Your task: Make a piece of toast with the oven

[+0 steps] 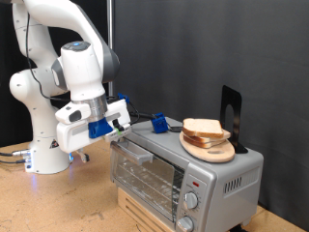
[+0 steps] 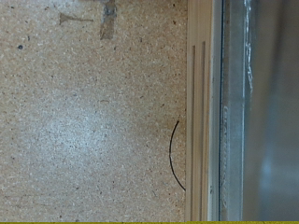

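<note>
Overall, speckled wood-chip surface (image 1: 48, 208) lying under black curtain (image 1: 193, 48) backdrop. Oven (image 1: 183, 169) sitting at exterior view's lower right, door shut, two knobs facing front. Wooden plate (image 1: 210, 150) resting on oven top, piece of toast (image 1: 203, 128) lying on stacked slices there. End effector (image 1: 118, 124) hovering just beside oven's upper left corner; released. Wrist view showing surface and oven's metal edge (image 2: 201, 112). Open surface stretching toward exterior view's left.
</note>
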